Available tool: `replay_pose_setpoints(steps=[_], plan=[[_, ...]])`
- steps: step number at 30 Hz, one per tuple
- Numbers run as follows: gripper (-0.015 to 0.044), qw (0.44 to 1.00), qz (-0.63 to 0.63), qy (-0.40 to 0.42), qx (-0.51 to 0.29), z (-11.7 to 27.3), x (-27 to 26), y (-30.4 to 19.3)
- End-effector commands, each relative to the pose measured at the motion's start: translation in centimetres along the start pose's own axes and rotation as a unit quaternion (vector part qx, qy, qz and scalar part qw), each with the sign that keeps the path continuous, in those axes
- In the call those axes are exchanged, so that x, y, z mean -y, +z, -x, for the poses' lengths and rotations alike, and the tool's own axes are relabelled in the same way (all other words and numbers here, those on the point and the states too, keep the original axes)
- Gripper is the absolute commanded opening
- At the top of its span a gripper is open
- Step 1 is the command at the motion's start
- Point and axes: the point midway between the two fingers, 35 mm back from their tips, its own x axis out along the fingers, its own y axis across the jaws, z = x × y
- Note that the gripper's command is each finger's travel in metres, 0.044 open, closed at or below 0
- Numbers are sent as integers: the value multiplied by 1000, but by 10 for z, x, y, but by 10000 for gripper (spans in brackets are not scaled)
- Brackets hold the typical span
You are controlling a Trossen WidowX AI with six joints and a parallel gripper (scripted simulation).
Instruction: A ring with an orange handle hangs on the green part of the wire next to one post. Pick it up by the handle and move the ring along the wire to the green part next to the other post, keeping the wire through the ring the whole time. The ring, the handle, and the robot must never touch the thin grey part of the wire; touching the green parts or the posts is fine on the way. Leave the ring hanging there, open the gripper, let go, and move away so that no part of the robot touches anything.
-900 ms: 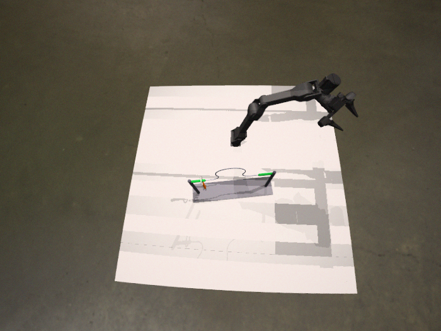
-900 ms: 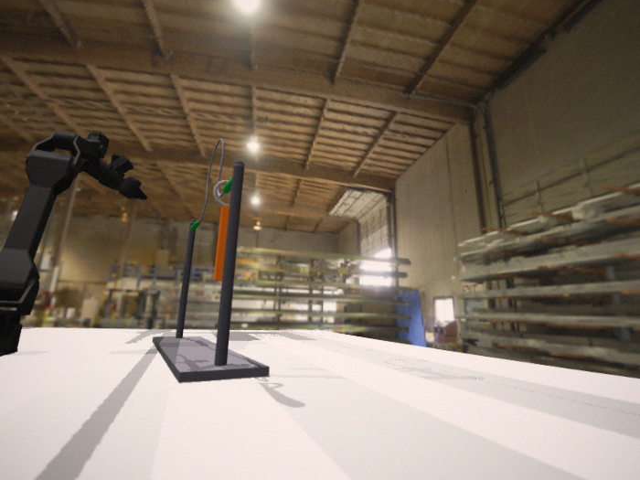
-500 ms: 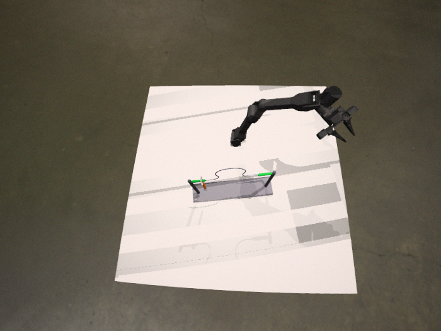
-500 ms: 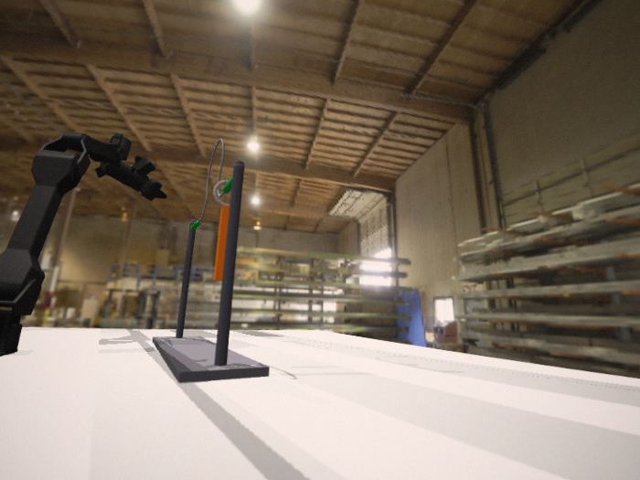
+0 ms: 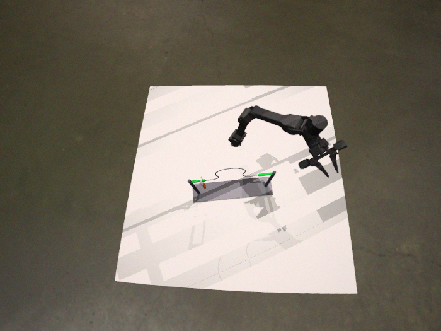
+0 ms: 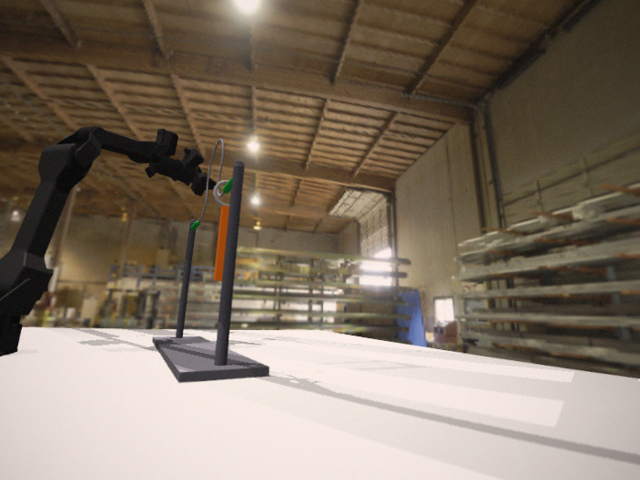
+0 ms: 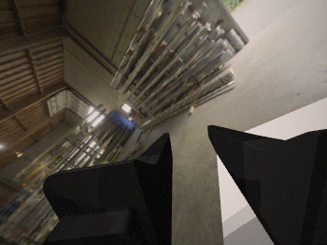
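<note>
Nowhere any legible writing — gripper (image 7: 189, 144) empty, ring (image 6: 220, 192) on green wire (image 6: 228, 185).

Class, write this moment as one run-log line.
gripper: part open, empty, far from handle | ring: hanging on green part by post

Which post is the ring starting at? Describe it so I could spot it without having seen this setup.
On the white mat sits a grey base plate with two dark posts. The start post is the one farther from the robot's base; only it has the orange handle hanging beside it.
</note>
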Motion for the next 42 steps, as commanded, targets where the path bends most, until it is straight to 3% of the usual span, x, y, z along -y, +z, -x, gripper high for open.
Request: replay_pose_setpoints(steps=[1, 9, 18, 30, 42], plan=[[160, 999, -14, -19, 38, -15, 37, 35], [160, 991, -21, -65, 114, -30, 113, 101], [160, 973, -18, -115, 200, -19, 198, 173], [160, 934, 8, -181, 310, 39, 300, 259], [160, 901, 66, -236, 359, 101, 390, 301]])
